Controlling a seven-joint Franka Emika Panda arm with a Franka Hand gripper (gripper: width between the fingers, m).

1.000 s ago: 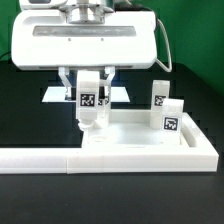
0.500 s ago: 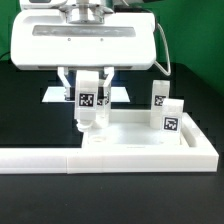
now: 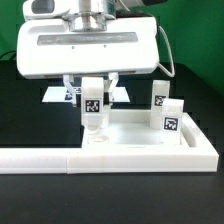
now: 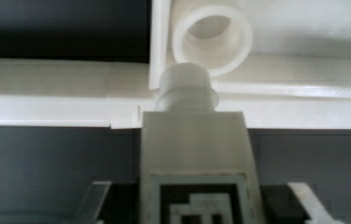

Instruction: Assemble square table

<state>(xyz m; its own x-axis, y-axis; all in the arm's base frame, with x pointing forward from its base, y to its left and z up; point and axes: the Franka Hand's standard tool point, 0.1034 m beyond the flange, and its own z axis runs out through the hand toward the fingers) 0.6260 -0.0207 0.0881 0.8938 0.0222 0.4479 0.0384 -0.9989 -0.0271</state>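
The leg, a light, stiff, smooth plastic block at frame centre, hangs upright over the tabletop, its peg just above a corner hole. My claw is clenched on its tagged upper body, the best hold, leaving the peg free. Two more legs stand centre-right.

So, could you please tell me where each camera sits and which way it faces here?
Exterior view: off the arm, above the table, looking slightly down, facing the gripper holding a leg upright over the tabletop.
Wrist view: on the wrist, looking down the leg toward a corner hole; gripper parts flank it.
Shared: leg, tabletop.
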